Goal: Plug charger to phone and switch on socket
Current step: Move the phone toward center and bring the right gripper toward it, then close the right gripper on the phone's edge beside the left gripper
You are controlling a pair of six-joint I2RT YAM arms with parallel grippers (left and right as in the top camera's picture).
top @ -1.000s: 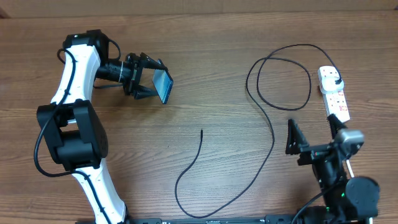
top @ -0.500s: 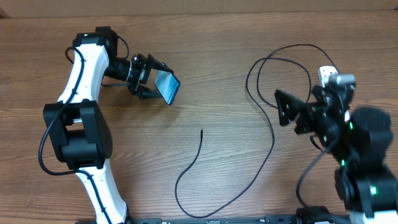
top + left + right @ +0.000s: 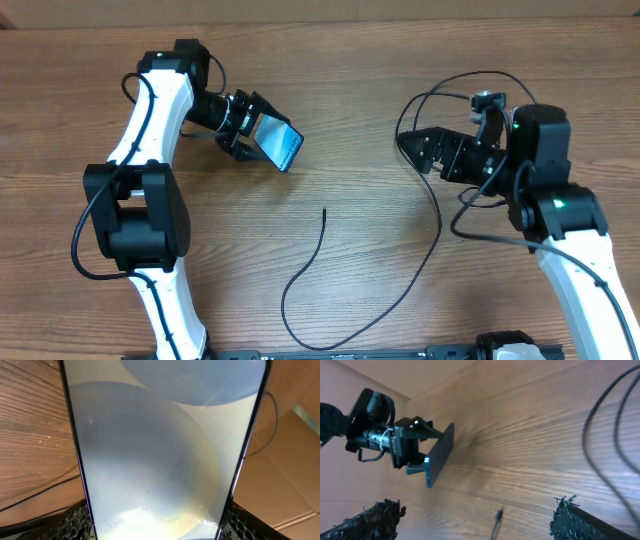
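Phone (image 3: 282, 146): slim black-edged rectangle, pale-blue lit screen, tilted, ten o'clock.
Left gripper (image 3: 255, 131): jaws clamped on phone.
Right gripper (image 3: 415, 150): jaws wide apart, empty, two o'clock.

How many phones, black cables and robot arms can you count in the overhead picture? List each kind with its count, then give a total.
Phone: 1
Black cable: 1
Robot arms, left and right: 2
Total: 4
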